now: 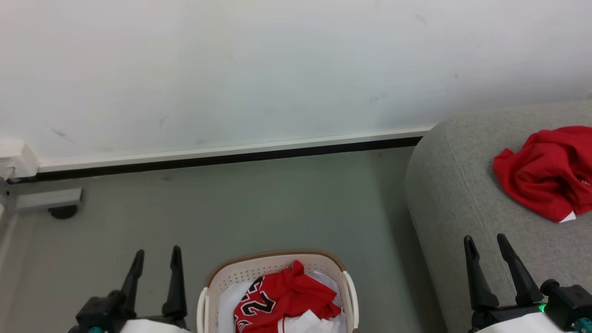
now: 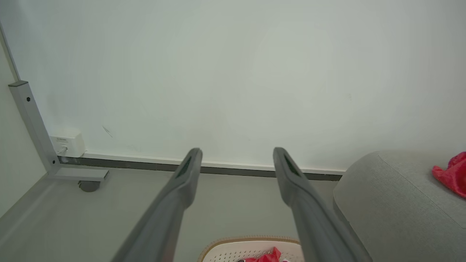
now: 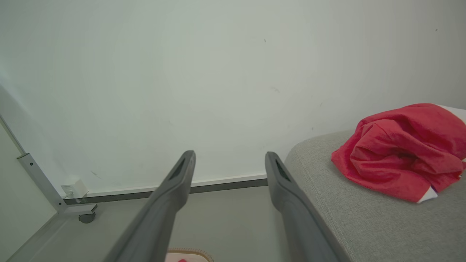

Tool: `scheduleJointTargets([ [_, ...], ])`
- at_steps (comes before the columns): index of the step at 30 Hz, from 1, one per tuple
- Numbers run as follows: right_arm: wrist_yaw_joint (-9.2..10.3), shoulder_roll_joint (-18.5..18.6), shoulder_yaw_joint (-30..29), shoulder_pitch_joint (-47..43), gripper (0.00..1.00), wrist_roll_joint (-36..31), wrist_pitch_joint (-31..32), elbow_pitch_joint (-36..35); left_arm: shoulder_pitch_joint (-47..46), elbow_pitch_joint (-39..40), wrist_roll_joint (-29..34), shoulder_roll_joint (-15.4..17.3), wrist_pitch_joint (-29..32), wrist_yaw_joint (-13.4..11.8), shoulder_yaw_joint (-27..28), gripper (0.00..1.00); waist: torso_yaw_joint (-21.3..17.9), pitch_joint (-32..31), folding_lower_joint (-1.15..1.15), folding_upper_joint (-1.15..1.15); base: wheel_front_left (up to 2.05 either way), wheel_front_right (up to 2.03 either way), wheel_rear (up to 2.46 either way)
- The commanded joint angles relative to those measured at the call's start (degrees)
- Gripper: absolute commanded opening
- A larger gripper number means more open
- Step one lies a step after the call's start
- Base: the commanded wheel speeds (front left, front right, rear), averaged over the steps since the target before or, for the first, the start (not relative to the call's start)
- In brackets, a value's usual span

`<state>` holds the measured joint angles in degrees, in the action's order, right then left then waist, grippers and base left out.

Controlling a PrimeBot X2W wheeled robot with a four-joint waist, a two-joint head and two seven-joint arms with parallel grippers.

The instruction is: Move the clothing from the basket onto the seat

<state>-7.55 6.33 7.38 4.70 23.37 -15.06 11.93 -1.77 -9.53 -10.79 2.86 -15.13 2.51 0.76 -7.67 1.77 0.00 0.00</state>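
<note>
the grey seat (image 1: 462,199) sits right of the basket (image 1: 259,273), with one crumpled red garment (image 1: 545,171) lying on it. a red jersey (image 1: 282,296) is bunched inside the basket. left gripper (image 1: 157,252) hangs just left of the basket, right gripper (image 1: 485,238) well to its right, both claws spread wide, holding nothing.

Basket (image 1: 259,270) on floor (image 1: 259,199), jersey (image 1: 282,296) in it; seat (image 1: 453,194) to its right w/ another garment (image 1: 545,171) on top; wall (image 1: 277,69) behind both.
</note>
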Motion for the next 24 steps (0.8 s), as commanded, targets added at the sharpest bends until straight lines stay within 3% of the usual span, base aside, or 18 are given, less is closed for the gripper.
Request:
scheduleJointTargets([
  [1,0.13,0.4,-0.1,1.1,1.0,0.2,-0.2,0.0,-1.1,-0.5,0.5,0.1,0.0,0.4,-0.3,1.0,-0.6,1.1,0.0,0.0,0.0,0.0,0.0],
  [15,0.13,0.2,-1.4,7.3,1.0,0.3,-0.1,-1.2,-11.5,-9.4,3.4,1.4,0.0,3.1,-4.5,1.0,-6.1,13.0,0.0,0.0,0.0,0.0,0.0],
  [24,0.13,-0.8,-2.1,11.4,1.0,0.5,-0.1,-2.8,-20.8,-24.4,5.2,4.8,1.5,4.3,-8.4,1.0,-9.4,20.4,0.0,0.0,0.0,0.0,0.0],
])
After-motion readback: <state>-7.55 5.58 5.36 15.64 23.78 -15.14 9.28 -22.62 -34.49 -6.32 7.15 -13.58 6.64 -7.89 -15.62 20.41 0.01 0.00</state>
